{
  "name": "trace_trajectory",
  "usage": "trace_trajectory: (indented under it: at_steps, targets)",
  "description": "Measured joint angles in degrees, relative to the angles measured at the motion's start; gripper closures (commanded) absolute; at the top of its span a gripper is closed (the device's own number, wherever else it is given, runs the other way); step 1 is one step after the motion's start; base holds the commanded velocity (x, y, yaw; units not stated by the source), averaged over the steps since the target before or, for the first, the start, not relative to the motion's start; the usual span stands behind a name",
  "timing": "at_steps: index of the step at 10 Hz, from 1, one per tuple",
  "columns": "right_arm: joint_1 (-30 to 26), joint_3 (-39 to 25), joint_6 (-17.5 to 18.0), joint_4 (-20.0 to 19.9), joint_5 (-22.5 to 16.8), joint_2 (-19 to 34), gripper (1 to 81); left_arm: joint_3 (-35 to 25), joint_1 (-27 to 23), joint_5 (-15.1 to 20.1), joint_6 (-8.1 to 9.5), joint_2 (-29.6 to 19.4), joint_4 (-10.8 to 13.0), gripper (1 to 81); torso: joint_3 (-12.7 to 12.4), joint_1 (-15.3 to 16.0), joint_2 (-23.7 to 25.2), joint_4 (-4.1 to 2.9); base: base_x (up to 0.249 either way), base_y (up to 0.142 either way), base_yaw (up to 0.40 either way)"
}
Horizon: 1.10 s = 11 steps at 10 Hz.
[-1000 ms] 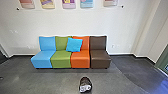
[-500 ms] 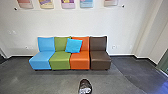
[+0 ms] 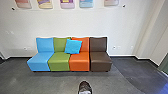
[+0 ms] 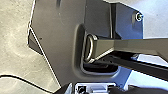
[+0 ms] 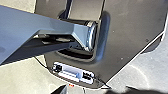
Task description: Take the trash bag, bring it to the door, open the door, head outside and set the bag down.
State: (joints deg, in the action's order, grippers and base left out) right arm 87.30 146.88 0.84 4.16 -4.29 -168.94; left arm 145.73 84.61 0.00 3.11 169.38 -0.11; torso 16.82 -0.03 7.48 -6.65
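The left pincer [image 4: 101, 88] is hanging above the robot's own dark base, and whether it is standing wide or narrow, or holding anything, I cannot tell. The right pincer [image 5: 96, 88] is hanging over the other part of that base, and its state is likewise hidden from me. Ahead of the two pincers, nearer to them than the seating, a dark rounded bundle [image 3: 85, 87] with a pale patch is resting on the grey floor [image 3: 50, 80]; it seems to be the trash bag, though I cannot be sure. Near the left pincer, a thin black cable [image 4: 15, 76] is curving across the view of the pale floor. Well ahead of both pincers, and beyond the bundle, four joined seats are standing in a row: going from the left pincer's side towards the right's, a blue seat [image 3: 40, 61], a green seat [image 3: 59, 61], an orange seat [image 3: 79, 62] and a brown seat [image 3: 100, 62]. A bright blue cushion [image 3: 73, 46] is leaning, tilted, across the green and orange backs. Farther from the pincers than the seats, a white wall [image 3: 80, 25] is rising, and coloured prints [image 3: 67, 3] are hanging on it in a line above the seats.
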Motion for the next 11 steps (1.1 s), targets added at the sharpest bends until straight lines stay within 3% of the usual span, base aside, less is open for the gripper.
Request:
trace_trajectory:
  at_steps: [11]
  targets:
    - [0.0, 0.0, -0.2, 0.0, 0.0, 0.0, 1.0, 0.0, 0.0, 0.0, 0.00, 0.0, -0.1, 1.0, 0.0, 0.0, 0.0, 0.00, 0.125, 0.000, 0.000]
